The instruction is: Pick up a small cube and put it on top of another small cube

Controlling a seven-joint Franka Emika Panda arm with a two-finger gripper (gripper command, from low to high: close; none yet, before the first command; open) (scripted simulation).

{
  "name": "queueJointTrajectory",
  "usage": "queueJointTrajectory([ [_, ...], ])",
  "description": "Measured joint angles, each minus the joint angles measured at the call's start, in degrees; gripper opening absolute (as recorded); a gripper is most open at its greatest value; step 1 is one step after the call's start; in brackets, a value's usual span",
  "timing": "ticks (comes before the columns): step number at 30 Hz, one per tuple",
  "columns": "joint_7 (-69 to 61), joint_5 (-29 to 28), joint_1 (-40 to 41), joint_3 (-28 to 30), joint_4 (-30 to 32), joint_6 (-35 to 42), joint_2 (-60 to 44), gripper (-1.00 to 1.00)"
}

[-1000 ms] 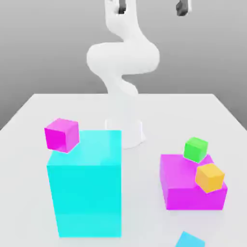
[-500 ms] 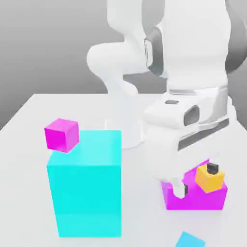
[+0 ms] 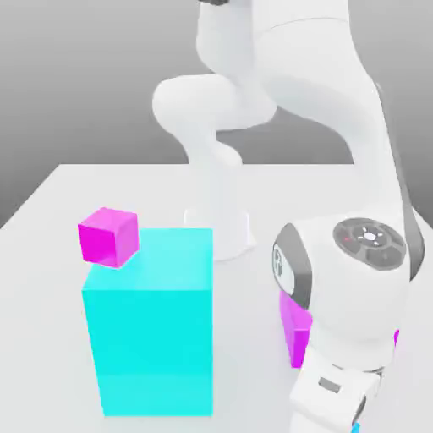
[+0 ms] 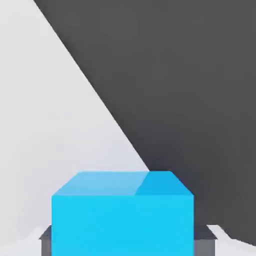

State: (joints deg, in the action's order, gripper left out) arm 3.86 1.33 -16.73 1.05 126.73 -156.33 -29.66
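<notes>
Small sky-blue cube (image 4: 122, 212) sat directly between the pincer (image 4: 129, 240) fingers, close under the hand camera, resting on the white worktop (image 4: 45, 125) near its edge. A dark finger pad (image 4: 46, 239) stood at each side of the cube; whether they pressed it could not be told. Beyond the arm (image 3: 338, 287), a magenta block (image 3: 293, 331) showed partly behind the wrist. Farther off stood the large cyan block (image 3: 152, 321), a small magenta cube (image 3: 108, 237) on its far corner.
</notes>
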Motion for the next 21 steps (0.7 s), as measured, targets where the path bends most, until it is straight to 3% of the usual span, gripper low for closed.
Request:
queueJointTrajectory([
  [3, 0.0, -0.1, -0.1, 0.1, 0.2, 0.7, 0.9, -1.0],
  [9, 3.5, 2.1, 1.4, 1.9, 2.5, 10.1, 12.4, -1.0],
  [14, 12.8, 3.9, 4.3, 6.1, 4.3, 18.3, 22.2, -1.0],
  [21, 29.8, 1.0, 12.4, 9.0, 7.0, 29.5, 36.3, -1.0],
])
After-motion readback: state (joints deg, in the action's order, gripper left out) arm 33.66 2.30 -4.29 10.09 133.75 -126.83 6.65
